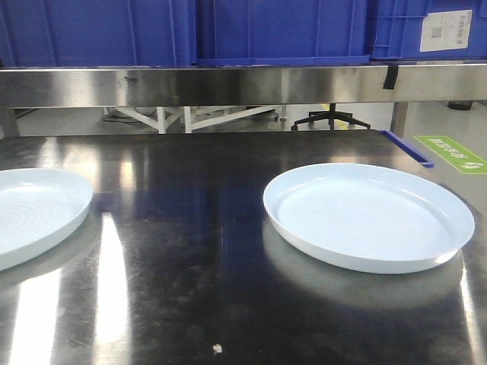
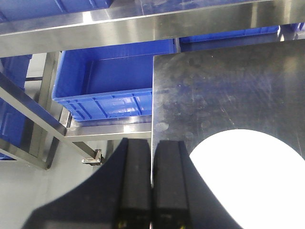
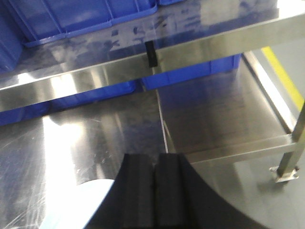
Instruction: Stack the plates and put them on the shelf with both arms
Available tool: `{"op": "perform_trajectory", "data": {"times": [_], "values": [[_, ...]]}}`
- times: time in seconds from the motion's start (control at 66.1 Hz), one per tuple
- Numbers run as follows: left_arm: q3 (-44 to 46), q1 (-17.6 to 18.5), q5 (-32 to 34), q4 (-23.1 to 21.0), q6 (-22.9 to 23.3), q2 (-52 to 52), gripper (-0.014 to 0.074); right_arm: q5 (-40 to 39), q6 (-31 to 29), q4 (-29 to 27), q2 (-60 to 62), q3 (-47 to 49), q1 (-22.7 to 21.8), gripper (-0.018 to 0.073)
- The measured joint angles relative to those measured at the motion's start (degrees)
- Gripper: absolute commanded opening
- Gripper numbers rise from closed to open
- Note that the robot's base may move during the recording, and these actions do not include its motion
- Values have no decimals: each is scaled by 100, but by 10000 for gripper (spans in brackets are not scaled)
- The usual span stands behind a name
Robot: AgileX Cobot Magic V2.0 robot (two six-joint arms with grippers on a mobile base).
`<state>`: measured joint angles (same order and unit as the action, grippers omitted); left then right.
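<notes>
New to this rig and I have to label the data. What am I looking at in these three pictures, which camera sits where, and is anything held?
This is a two-armed robot on a mobile base. The front view looks from the robot's body across a dark, shiny steel table; neither arm shows there. On the table lie two large round pale blue-white plates: the left plate, cut off by the frame, and the right plate. They lie apart, not stacked. Above runs a stainless steel shelf carrying blue plastic crates. The other two pictures come from cameras on the wrists, each looking along its black clamp gripper. The left gripper and the right gripper are both shut and hold nothing. Each wrist view shows part of a plate nearby.
</notes>
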<state>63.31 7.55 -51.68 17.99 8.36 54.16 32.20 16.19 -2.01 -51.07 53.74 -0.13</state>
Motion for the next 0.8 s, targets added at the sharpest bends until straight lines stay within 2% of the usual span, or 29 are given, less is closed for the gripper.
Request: {"op": "perform_trajectory", "data": {"times": [0.333,0.484,0.56,0.666,0.727,0.742,0.757,0.802], "values": [[0,0,23,0,0,0,86,-385,0,-77,-360,0,0,57],[0,0,-1,-204,0,0,86,-397,0,-79,-364,0,0,72],[0,0,-23,-298,0,0,87,-397,0,-79,-373,0,0,176],[0,0,-46,-402,0,0,135,-344,0,-89,-373,0,0,450],[-27,0,-46,-415,0,22,233,-284,0,-89,-373,0,0,544],[-38,0,-46,-415,0,22,258,-267,0,-89,-373,0,0,554],[-82,0,-69,-420,0,66,340,-185,0,-89,-373,0,0,566],[-169,0,-68,-420,0,148,427,-59,0,-89,-373,0,0,559]]}}
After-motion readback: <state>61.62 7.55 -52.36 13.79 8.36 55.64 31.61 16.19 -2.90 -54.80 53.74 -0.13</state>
